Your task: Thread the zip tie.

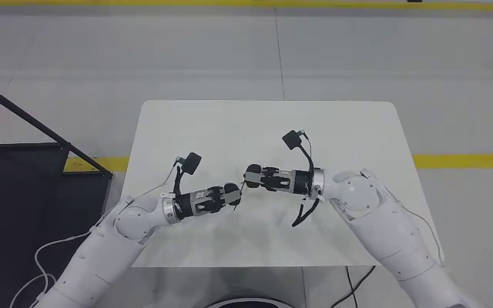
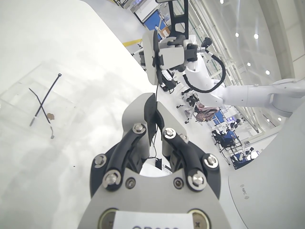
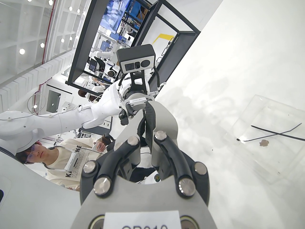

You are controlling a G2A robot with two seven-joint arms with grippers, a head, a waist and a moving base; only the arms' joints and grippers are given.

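left gripper (image 2: 154, 110): clenched at the fingers on the zip tie (image 2: 157, 91), pinching the thin black strap edge-on, raised above the counter (image 1: 347, 131).
right gripper (image 3: 148, 114): clamped at the fingers on the same strap, facing the left gripper tip to tip, just apart from it.
zip tie: hangs in the air between both pairs of fingers, with a short bare span from one pinch to the other and a loose tail trailing back under the left palm.
handling: judged very light, springy along its length and slick as plastic; likely to twist or slide in a weak pinch, but not fragile.
where to hold: probably best close to the free tip on one side and right at the head on the other, leaving little unsupported strap to bend away; cannot tell which end sits in which fingers.
in the way: crowded by the wide pads around the short span, with little room to line up tip and slot; head not made out.
clear tray (image 2: 62, 91): lies on the counter well apart from both grippers, off to one side; judged no obstacle.
spare zip ties (image 2: 45, 98): two, crossed flat inside the tray.
brown scrap (image 2: 50, 116): small, just beside the crossed ties in the tray.
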